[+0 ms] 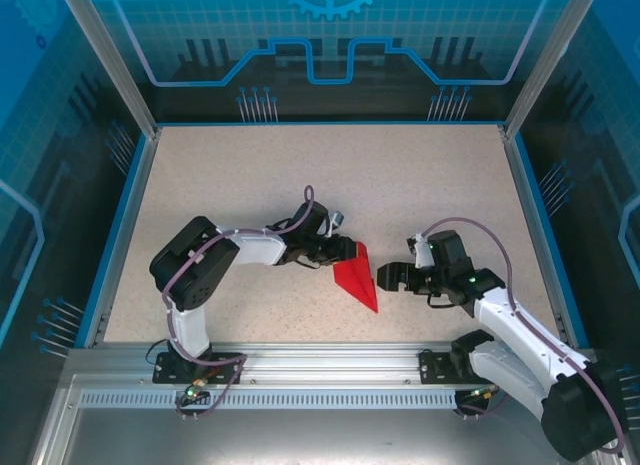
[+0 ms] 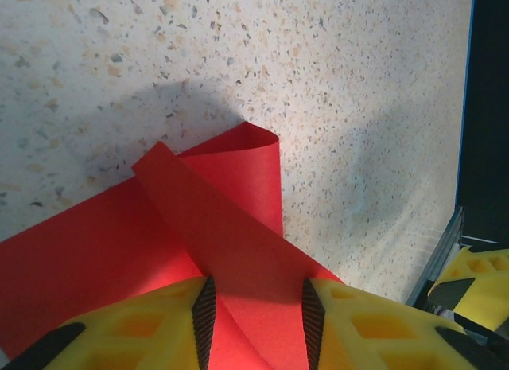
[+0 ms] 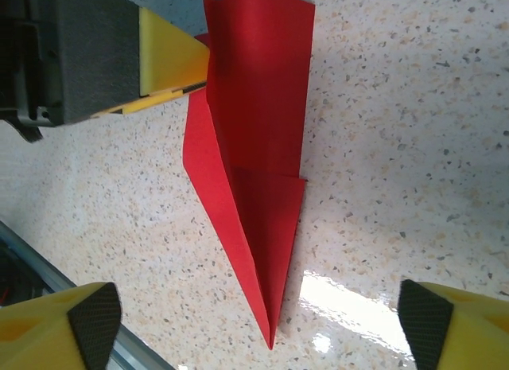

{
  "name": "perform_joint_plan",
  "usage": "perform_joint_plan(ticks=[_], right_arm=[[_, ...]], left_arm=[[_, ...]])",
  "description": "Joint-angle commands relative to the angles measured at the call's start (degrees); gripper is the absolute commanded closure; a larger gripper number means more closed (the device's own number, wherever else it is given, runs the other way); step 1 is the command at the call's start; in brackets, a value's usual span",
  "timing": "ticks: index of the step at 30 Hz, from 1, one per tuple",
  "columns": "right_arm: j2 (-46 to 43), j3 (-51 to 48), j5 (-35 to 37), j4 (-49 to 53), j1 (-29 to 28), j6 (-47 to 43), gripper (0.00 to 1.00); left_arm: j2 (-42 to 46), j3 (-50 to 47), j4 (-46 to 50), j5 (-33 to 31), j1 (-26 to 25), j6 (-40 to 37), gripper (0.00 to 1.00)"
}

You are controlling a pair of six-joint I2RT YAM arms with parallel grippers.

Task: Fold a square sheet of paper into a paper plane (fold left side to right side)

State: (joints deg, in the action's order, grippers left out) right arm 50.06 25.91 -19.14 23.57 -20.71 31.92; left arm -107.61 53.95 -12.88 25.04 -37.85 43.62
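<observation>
The paper plane (image 1: pixel 358 278) is a narrow red dart on the speckled table, with its nose pointing toward the near edge. In the right wrist view the paper plane (image 3: pixel 258 147) has one long flap standing up along its left side. My left gripper (image 1: pixel 345 253) sits at the dart's wide far end. In its own view the left gripper (image 2: pixel 254 322) has its jaws apart, and a raised red flap (image 2: pixel 231 219) runs between the pads. My right gripper (image 1: pixel 388 277) waits just right of the dart, wide open (image 3: pixel 261 322) over the nose, holding nothing.
A metal rail (image 1: pixel 330 360) runs along the near edge, just below the dart's nose. Blue-rimmed walls (image 1: pixel 120 225) close in the table on the left, right and back. Bare speckled tabletop (image 1: pixel 330 175) stretches behind both arms.
</observation>
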Motion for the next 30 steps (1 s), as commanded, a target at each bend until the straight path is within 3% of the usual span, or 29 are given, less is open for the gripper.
perform_joint_plan(ticks=[1,4,8,14,30], right_arm=[[-1.0,-0.9,-3.0,0.9,1.5,-0.5,0.01],[-0.8,-1.1,-4.3,0.5,2.2,-0.5,0.01],[-0.5,-1.2,-5.2,0.3,2.7,-0.6,0.01],[-0.5,-1.6,-5.3,0.3,3.2,-0.9,0.01],[0.5,-2.7,-5.9,-0.8,3.3,-0.8,0.01]], left_arm=[[-0.9,1.6,-0.9,2.1,-0.5,0.5,0.64],[-0.5,1.7,-1.2,2.3,-0.5,0.5,0.64],[0.4,1.2,-0.5,2.1,-0.5,0.3,0.53],[2.1,-1.4,-0.2,0.0,-0.6,2.9,0.49],[3.9,-4.0,1.0,-3.4,-1.1,12.6,0.51]])
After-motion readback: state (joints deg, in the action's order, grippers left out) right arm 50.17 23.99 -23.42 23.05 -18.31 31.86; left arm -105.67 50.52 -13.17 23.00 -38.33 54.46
